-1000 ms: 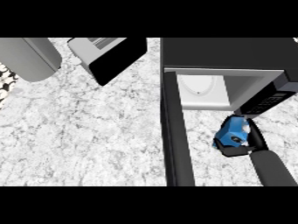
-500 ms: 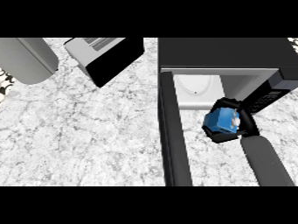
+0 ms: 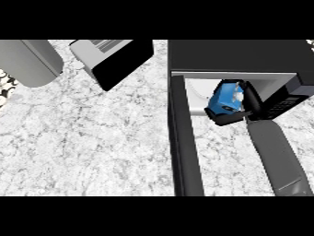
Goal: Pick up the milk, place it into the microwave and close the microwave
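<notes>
The milk is a small blue carton with a white cap. My right hand is curled round it, holding it at the mouth of the black microwave, just over the lit white floor inside. The microwave door stands wide open, swung out toward me along the left of the opening. The grey right forearm runs up from the lower edge. My left hand does not show.
A silver toaster with a black side sits at the back, left of the microwave. A grey rounded appliance lies at the far left. Marble counter spreads across the left and middle.
My right hand has carried the milk up and to the left, from in front of the microwave's control panel to the opening. The door has not moved.
</notes>
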You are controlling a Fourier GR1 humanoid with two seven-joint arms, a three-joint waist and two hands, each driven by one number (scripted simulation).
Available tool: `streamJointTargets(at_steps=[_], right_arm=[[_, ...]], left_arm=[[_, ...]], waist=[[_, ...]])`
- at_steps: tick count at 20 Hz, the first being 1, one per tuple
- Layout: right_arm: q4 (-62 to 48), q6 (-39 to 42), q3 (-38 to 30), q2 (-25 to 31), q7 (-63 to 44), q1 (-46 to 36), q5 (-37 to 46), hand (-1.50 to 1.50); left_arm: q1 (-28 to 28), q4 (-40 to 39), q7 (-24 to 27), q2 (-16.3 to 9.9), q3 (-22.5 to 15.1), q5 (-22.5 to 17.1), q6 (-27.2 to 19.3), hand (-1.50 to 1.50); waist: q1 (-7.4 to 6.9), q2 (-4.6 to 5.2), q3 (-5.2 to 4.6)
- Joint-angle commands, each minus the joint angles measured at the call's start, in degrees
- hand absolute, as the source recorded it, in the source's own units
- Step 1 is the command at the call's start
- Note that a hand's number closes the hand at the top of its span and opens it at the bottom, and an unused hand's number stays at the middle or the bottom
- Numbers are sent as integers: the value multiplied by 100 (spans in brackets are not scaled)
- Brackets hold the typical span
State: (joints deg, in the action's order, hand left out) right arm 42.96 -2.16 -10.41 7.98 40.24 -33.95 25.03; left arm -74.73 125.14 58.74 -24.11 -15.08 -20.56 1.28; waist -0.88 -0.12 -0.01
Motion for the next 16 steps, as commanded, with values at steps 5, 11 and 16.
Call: streamJointTargets(at_steps=[5,11,16], right_arm=[[-1199,-919,-259,110,-651,-1397,316,150],[-2105,-1820,-612,303,-908,-1861,407,150],[-2386,-2574,-1032,293,-615,-1839,162,-150]], left_arm=[[434,-139,-140,-111,328,-288,240,-150],[850,-259,-308,-196,562,-452,246,-150],[1024,-425,-434,-162,440,-437,251,-150]], waist=[[-168,82,6],[-375,207,15],[-417,250,24]])
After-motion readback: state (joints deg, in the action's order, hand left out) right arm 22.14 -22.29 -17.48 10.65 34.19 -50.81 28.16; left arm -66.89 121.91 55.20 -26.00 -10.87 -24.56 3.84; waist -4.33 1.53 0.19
